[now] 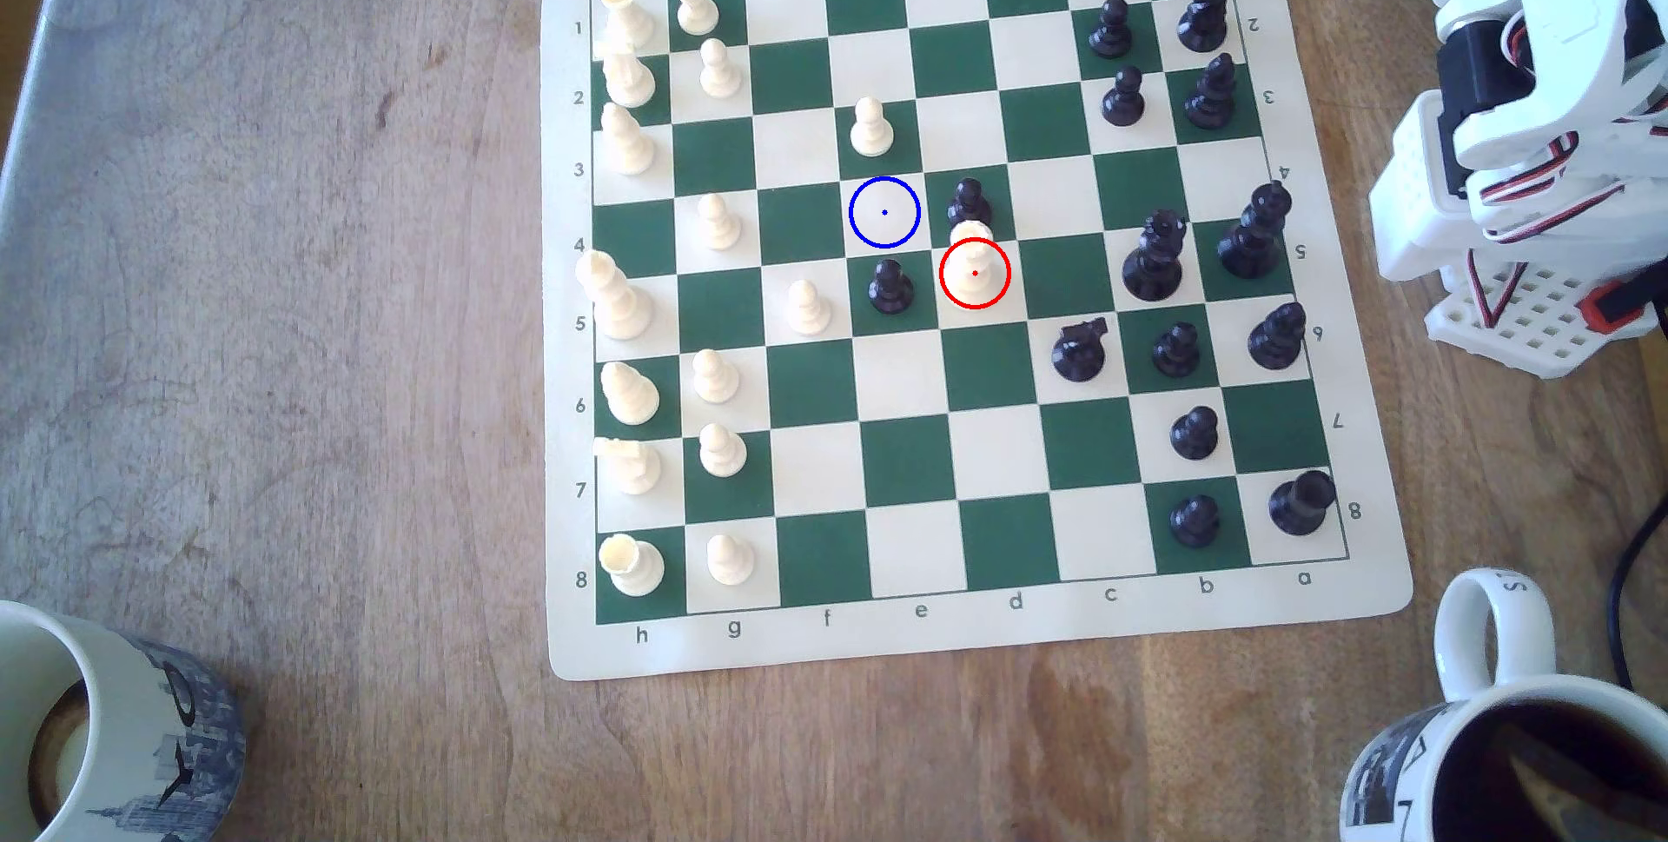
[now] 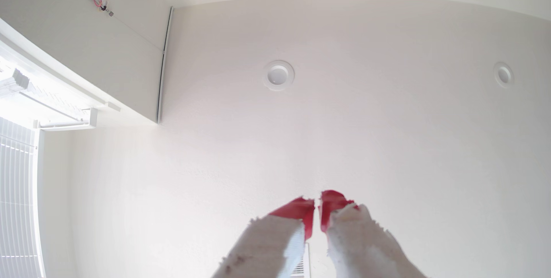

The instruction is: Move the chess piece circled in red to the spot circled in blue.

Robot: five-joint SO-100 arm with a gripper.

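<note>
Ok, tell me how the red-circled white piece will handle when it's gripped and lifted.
The white piece looks rigid and probably light. Being tall and slim above a wide base, it may tip if nudged near its top. A black pawn stands on the adjoining square, so a wide approach could knock that. The gripper has red-taped fingertips, nearly closed, which should help against slipping.

Chess mat (image 1: pixel 979 639) border only: near edge reads h g f e d c b a; numbers 1 to 8 run down the exterior view's left edge, and 1 to 8, rotated, on the right edge. Far edge letters upside down. Mug (image 1: pixel 1480 671) print unreadable.
</note>
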